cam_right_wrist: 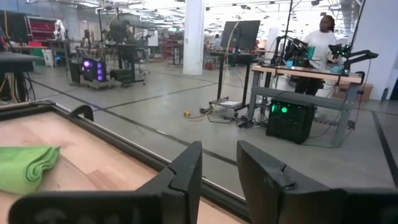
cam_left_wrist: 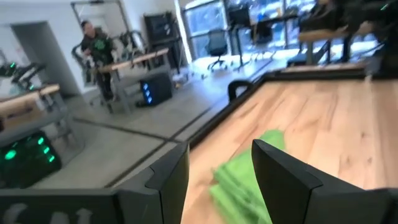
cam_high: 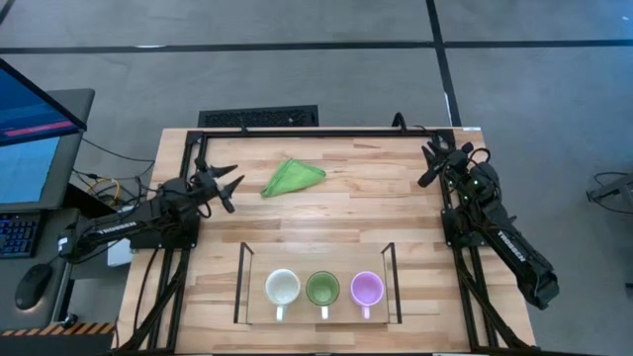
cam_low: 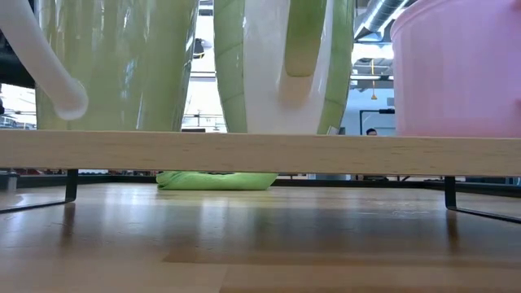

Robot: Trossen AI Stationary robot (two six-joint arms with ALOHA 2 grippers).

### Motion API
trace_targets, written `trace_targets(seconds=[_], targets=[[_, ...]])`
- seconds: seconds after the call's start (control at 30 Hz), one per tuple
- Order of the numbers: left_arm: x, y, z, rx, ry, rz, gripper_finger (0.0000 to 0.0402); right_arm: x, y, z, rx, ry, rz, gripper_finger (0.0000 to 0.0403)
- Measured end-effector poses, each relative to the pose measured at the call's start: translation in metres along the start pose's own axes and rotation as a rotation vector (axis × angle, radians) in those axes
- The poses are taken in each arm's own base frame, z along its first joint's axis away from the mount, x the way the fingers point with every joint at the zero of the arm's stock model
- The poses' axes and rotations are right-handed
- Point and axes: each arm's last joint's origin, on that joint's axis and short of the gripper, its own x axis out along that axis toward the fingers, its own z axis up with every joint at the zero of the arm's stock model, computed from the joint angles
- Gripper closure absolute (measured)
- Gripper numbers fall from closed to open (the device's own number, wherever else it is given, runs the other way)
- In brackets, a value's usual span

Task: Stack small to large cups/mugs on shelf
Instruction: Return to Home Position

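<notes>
Three mugs stand in a row on the shelf's light wooden top (cam_high: 316, 314) near the table's front edge: a white mug (cam_high: 282, 289) on the left, a green mug (cam_high: 322, 289) in the middle, a light purple mug (cam_high: 367, 289) on the right. In the low view they rest on the shelf's board (cam_low: 260, 153). My left gripper (cam_high: 229, 186) is open and empty at the table's left side, pointing toward the green cloth (cam_high: 293, 177). My right gripper (cam_high: 432, 156) is open and empty at the far right corner.
A crumpled green cloth lies on the far half of the table, also in the left wrist view (cam_left_wrist: 245, 180) and the right wrist view (cam_right_wrist: 28, 165). The shelf's black side frames (cam_high: 241, 282) stand upright. A person stands in the room beyond (cam_right_wrist: 320, 40).
</notes>
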Motion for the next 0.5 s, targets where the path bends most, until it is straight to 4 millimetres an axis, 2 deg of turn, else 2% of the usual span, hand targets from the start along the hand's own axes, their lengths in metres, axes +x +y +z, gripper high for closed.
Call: trace_targets(seconds=[0.33, 0.5], targets=[[-0.0001, -0.0018, -0.0031, -0.014, 0.028, -0.044, 0.0235, 0.0000, 0.0000, -0.0001, 0.000, 0.000, 0.000, 0.0280], [-0.0002, 0.0001, 0.0055, -0.024, -0.059, -0.024, 0.0235, 0.0000, 0.0000, -0.0001, 0.000, 0.000, 0.000, 0.0280]])
